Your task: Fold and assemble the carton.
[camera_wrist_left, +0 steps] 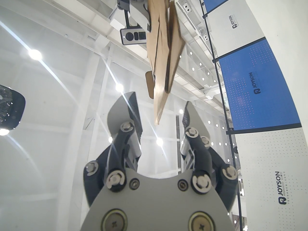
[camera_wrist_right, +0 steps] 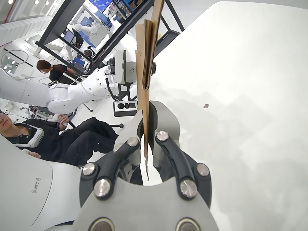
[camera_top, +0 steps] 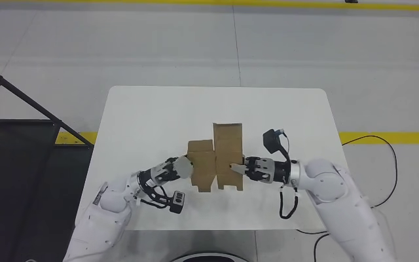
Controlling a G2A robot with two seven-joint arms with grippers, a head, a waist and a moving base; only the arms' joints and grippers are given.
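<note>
A flattened brown carton (camera_top: 217,164) is held above the white table (camera_top: 163,111), near its front middle. My right gripper (camera_top: 239,168) is shut on the carton's right edge; in the right wrist view the cardboard (camera_wrist_right: 144,61) runs edge-on between the closed fingers (camera_wrist_right: 146,112). My left gripper (camera_top: 188,168) is at the carton's left edge. In the left wrist view its fingers (camera_wrist_left: 127,111) stand open, and a corner of the carton (camera_wrist_left: 163,49) hangs between them without touching either pad. The right gripper (camera_wrist_left: 134,8) shows beyond the carton there.
The table (camera_wrist_right: 240,73) is bare around the carton apart from a small speck (camera_wrist_right: 205,106). A black frame (camera_top: 26,105) and dark surface stand off the table's left side. Seated people are behind the left arm (camera_wrist_right: 72,92).
</note>
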